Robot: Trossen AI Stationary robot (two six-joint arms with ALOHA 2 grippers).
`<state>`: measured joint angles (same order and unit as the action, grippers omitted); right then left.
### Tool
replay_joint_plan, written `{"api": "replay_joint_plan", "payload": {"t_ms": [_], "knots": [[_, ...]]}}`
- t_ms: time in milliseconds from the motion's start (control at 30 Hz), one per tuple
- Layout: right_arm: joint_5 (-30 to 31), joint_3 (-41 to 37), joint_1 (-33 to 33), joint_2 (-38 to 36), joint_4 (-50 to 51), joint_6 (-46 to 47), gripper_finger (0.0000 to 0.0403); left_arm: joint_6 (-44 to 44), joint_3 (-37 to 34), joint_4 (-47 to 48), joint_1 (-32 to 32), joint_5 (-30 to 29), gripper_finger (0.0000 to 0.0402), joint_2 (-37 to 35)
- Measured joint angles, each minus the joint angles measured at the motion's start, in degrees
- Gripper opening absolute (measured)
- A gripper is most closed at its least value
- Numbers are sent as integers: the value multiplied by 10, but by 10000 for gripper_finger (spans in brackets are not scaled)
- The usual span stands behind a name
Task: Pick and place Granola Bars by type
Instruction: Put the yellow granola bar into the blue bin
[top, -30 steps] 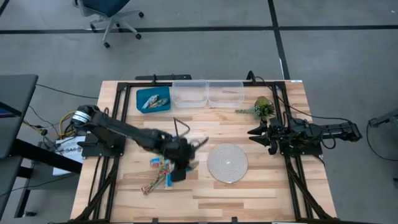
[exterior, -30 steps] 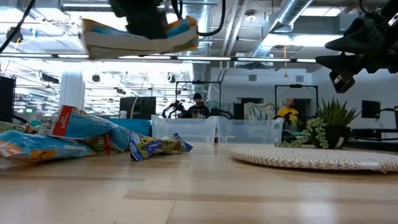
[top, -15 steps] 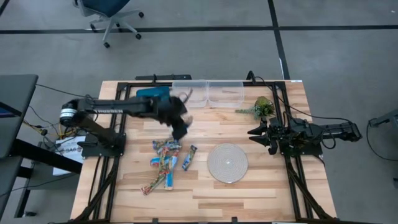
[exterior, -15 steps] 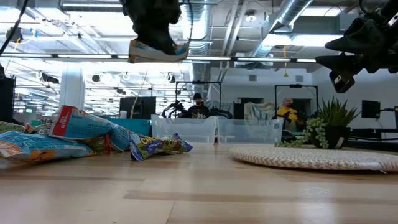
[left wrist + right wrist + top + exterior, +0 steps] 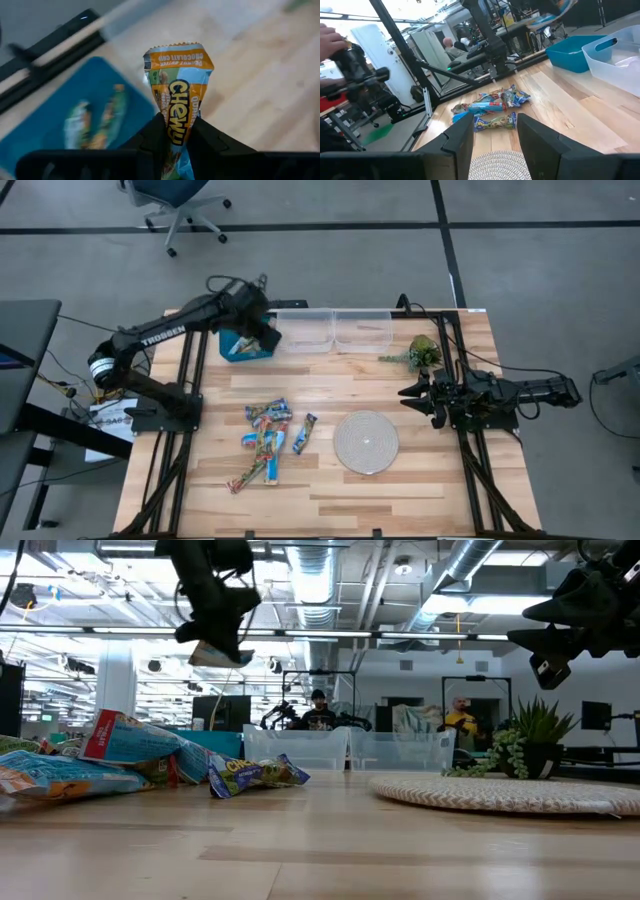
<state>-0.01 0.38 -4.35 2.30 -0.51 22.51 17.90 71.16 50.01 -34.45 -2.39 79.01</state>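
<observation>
1. Lying nearest the front edge of the table, the loose granola bars sit in a small pile left of centre, in the same spots as half a second ago; the low view shows them heaped at the left.
2. A round woven mat rests just to the right of that pile, unmoved.
3. Midway back on the right side, the right gripper waits beside the green plant sprig, its fingers spread apart with nothing between them, exactly as it was a second ago.
4. Farther back, the left gripper has travelled from above the pile a second ago, past the middle of the table, to hang over the blue bin at the rear left.
5. Its fingers pinch one orange-and-blue Chewy bar upright by its lower end; the blue bin below already holds a couple of wrapped bars.
6. Two clear plastic bins stand side by side to the right of the blue one along the back edge.
</observation>
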Motion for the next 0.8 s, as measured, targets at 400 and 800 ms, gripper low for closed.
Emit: {"api": "replay_joint_plan", "payload": {"t_ms": [400,800], "knots": [[0,0,0,0,0,0,144,-19,-1,49,-113,-41,61,26],[0,0,0,0,0,0,143,-31,-1,49,-110,-41,61,129]]}}
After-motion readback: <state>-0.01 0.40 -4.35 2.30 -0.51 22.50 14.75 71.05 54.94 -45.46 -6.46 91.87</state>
